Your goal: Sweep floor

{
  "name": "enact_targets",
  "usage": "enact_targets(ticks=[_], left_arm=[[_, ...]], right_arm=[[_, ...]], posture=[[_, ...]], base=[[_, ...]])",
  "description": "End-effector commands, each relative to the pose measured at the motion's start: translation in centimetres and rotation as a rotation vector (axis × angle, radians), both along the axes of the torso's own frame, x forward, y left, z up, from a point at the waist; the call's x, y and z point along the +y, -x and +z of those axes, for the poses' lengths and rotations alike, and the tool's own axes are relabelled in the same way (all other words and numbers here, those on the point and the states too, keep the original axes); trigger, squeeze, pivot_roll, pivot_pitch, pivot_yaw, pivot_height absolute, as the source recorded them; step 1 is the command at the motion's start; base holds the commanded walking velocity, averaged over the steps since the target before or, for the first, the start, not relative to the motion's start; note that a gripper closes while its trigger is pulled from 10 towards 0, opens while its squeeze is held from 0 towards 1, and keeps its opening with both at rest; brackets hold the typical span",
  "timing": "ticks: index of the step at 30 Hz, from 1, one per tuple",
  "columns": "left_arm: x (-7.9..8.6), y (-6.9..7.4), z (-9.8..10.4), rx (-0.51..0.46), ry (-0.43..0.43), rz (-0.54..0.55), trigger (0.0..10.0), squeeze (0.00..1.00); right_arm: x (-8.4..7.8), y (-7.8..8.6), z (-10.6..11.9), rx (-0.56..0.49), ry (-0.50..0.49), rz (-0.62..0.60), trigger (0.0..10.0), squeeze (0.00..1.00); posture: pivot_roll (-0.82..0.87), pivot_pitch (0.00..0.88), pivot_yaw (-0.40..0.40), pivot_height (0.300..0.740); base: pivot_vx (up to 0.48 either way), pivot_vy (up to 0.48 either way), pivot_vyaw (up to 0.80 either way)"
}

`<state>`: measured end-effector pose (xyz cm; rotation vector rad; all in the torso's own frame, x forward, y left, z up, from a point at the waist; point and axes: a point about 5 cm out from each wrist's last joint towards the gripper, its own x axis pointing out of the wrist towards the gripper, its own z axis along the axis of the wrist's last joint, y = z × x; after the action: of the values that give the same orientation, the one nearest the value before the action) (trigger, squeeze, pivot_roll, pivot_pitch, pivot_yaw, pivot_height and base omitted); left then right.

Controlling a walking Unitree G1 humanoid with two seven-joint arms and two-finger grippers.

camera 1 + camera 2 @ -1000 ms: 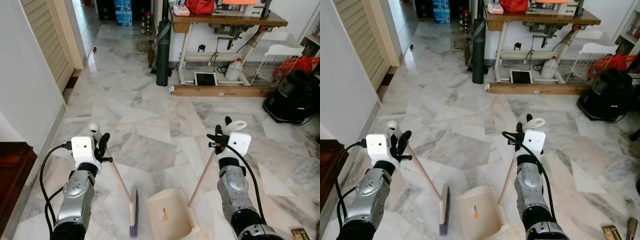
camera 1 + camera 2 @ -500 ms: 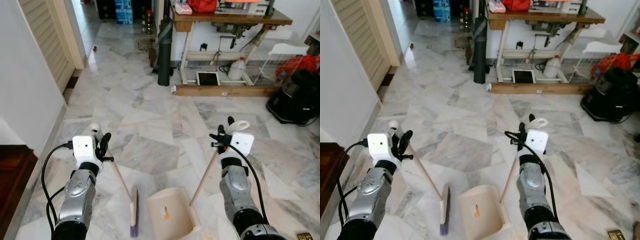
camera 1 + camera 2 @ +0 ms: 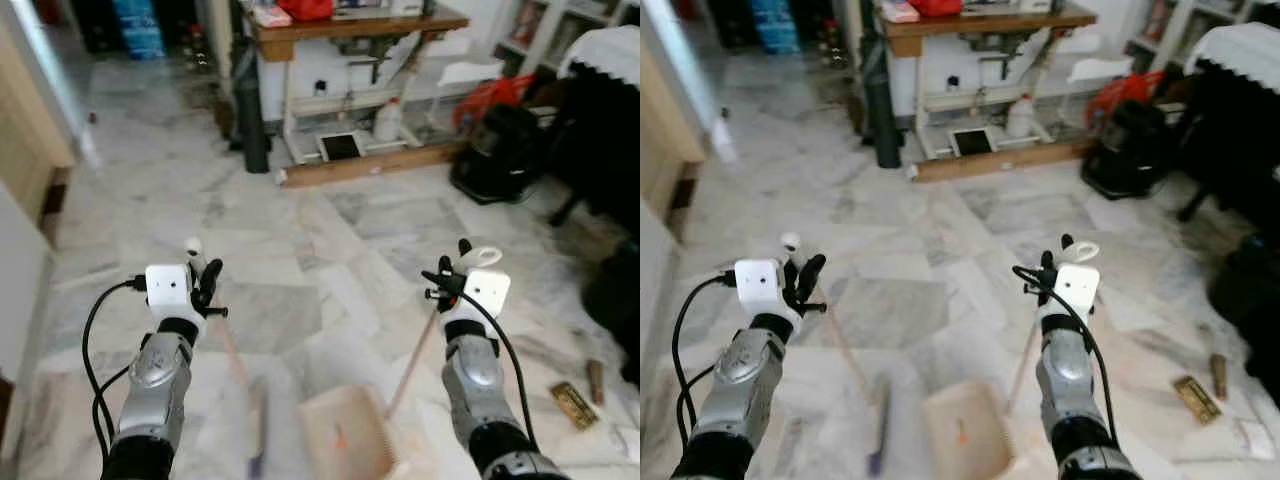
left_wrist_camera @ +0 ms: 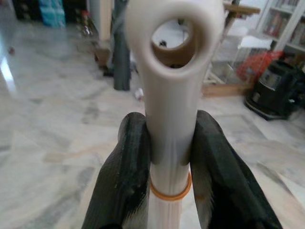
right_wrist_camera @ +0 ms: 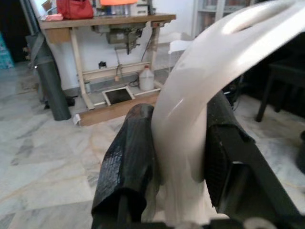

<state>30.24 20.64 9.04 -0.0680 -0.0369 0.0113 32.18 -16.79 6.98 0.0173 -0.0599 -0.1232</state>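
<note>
The marble floor (image 3: 330, 240) is wide in front of me, far beyond both my pincers. Far ahead of them stands the wooden desk (image 3: 350, 25) with a dark rolled mat (image 3: 250, 110) leaning near it and a black vacuum cleaner (image 3: 500, 155) more to the right side. Some small brown things (image 3: 572, 403) lie on the floor to the right of my right pincer; I cannot tell what they are.

Below and between my two pincers rests the dustpan (image 3: 345, 440), its mouth toward the broom head (image 3: 257, 440), which is just beside it on the left. Both look blurred in the head views.

My left pincer (image 4: 169, 157) is pinching the broom handle (image 4: 171, 95) near its top, just under the hanging hole. My right pincer (image 5: 178, 152) is pinching the dustpan handle (image 5: 209, 81) near its looped end, fingers pressed on both sides.

I judge that I am in the step of carrying the tools to a dirty place, not yet sweeping. The next move probably needs that I find the dirt, then set the dustpan flat and pull the broom toward it.
</note>
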Motion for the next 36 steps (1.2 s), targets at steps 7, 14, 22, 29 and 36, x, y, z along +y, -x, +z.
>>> enact_targets(ticks=[7, 14, 22, 29, 36], left_arm=[[-0.64, -0.68, 1.41, -0.059, -0.016, -0.025, 10.0, 0.00], [-0.64, -0.75, 1.41, -0.056, -0.021, -0.025, 10.0, 0.00], [-0.65, -0.70, 1.41, -0.057, -0.020, -0.026, 10.0, 0.00], [-0.67, -0.62, 1.35, -0.055, -0.018, -0.026, 10.0, 0.00], [-0.65, -0.62, 1.36, -0.060, -0.018, -0.023, 10.0, 0.00]], right_arm=[[-0.08, -0.56, 1.12, -0.047, -0.024, -0.013, 10.0, 0.00], [-0.15, -0.57, 1.11, -0.046, -0.023, -0.015, 10.0, 0.00], [-0.19, -0.54, 1.08, -0.045, -0.023, -0.013, 10.0, 0.00], [-0.20, -0.53, 1.07, -0.045, -0.020, -0.012, 10.0, 0.00], [-0.29, -0.50, 1.06, -0.046, -0.016, -0.013, 10.0, 0.00]], posture=[[0.03, 0.000, -0.010, 0.740], [0.03, 0.000, -0.013, 0.740], [0.03, 0.000, -0.016, 0.740], [0.03, 0.000, -0.018, 0.740], [0.03, 0.000, -0.017, 0.740]], base=[[0.000, 0.000, -0.79], [0.000, 0.000, -0.79], [0.000, 0.000, -0.79], [0.000, 0.000, -0.79], [0.000, 0.000, -0.79]])
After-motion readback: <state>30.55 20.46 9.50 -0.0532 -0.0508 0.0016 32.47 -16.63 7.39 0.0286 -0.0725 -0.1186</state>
